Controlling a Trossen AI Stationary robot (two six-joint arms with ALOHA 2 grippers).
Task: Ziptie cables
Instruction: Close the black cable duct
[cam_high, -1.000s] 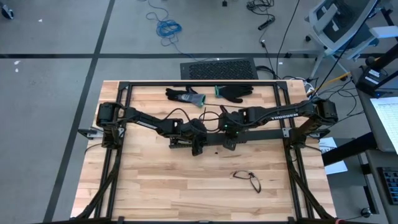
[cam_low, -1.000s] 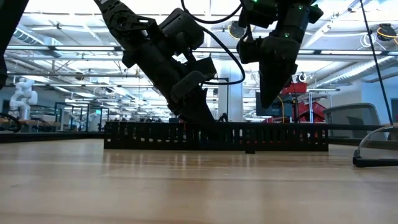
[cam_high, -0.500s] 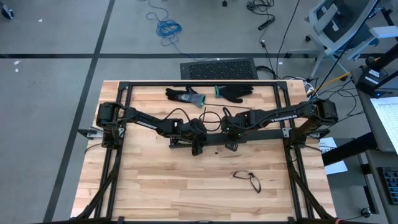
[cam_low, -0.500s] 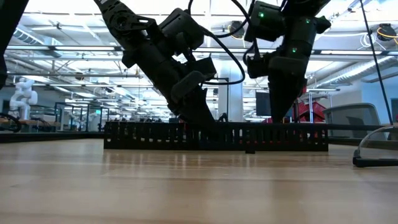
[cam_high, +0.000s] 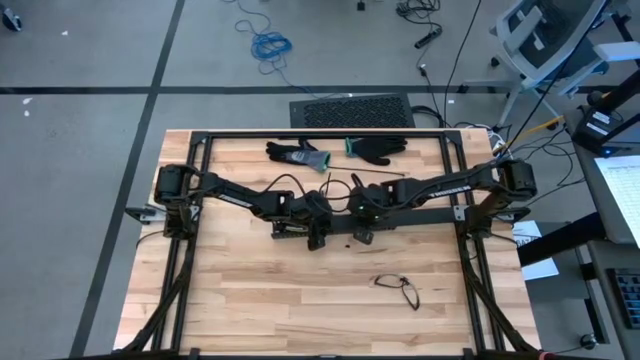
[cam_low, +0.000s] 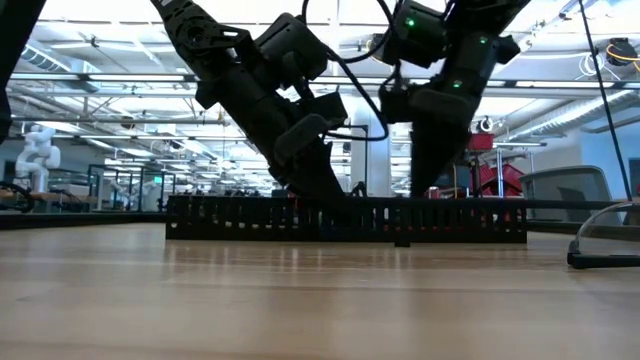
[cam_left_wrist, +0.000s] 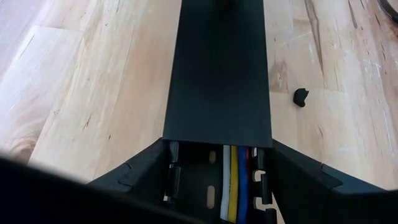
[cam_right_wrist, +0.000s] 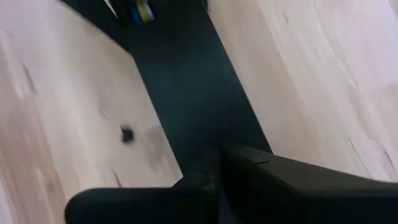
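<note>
A long black slotted duct (cam_high: 425, 217) lies across the middle of the table. A flat black cover (cam_left_wrist: 217, 74) closes most of it. At the uncovered end the cables (cam_left_wrist: 233, 183), white, yellow, blue and red, lie side by side inside the duct. My left gripper (cam_high: 318, 237) slants down onto that uncovered end and is shut on the duct. My right gripper (cam_high: 363, 237) is shut and points steeply down over the covered part (cam_right_wrist: 186, 93), close beside the left one. The cables (cam_right_wrist: 140, 11) also show in the right wrist view. My left gripper clasps the duct's two outer side walls (cam_left_wrist: 166, 163) between its fingers (cam_left_wrist: 140, 174), at the uncovered end just short of the cover's edge. The fingers slant down from the table's left and lie along the duct, which rests flat on the table. My right gripper's shut fingertips (cam_right_wrist: 208, 177) hang right over the cover; I cannot tell whether they touch it.
Two dark gloves (cam_high: 300, 155) (cam_high: 378, 148) lie at the far edge. A pair of glasses (cam_high: 398, 288) lies near the front right. A small black bit (cam_left_wrist: 300, 96) sits on the wood beside the duct. A black frame rail (cam_high: 320, 134) borders the table.
My right gripper, still shut, has sunk toward the duct's cover and shifted a little toward my left gripper. The duct and the cables lie as before.
</note>
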